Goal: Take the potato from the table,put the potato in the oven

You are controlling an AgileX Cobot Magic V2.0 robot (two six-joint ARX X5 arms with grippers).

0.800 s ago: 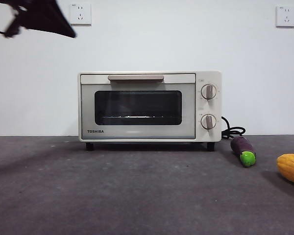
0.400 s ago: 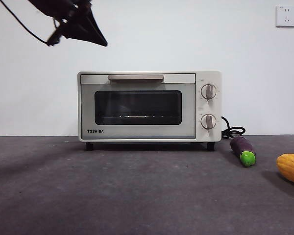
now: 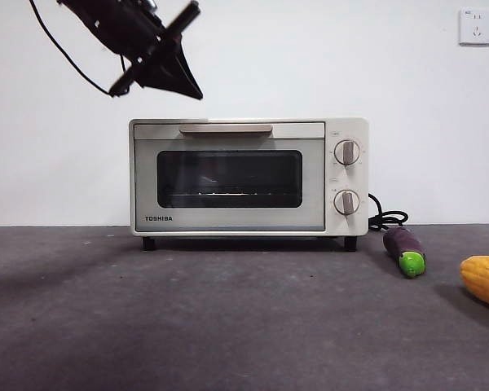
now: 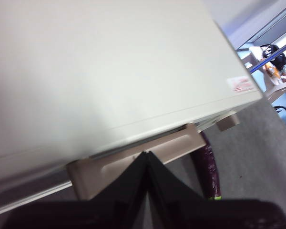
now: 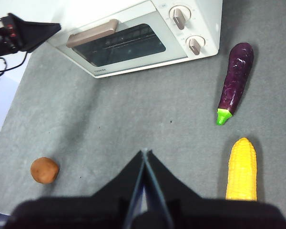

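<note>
Potato first: the round orange-brown potato (image 5: 44,170) shows only in my right wrist view, lying alone on the dark grey mottled table (image 5: 109,124), well apart from everything else. It is close to a ball, so I cannot give it a long axis or a heading. The front view misses it entirely. My right gripper (image 5: 144,151) hangs high over the table with its black jaws pressed together, holding nothing. Beyond it lie the yellow corn cob (image 5: 242,169) and the purple eggplant with a green end (image 5: 235,82), side by side but apart, the eggplant's green end toward the corn's side. Farthest stands the cream-white Toshiba toaster oven (image 3: 248,177), its dark glass door closed, black cord (image 3: 385,218) trailing behind the eggplant. My left gripper (image 4: 146,153) hovers just above the oven's beige bar handle (image 4: 138,157), jaws closed to a point and empty; that wrist view shows the oven's plain top.
</note>
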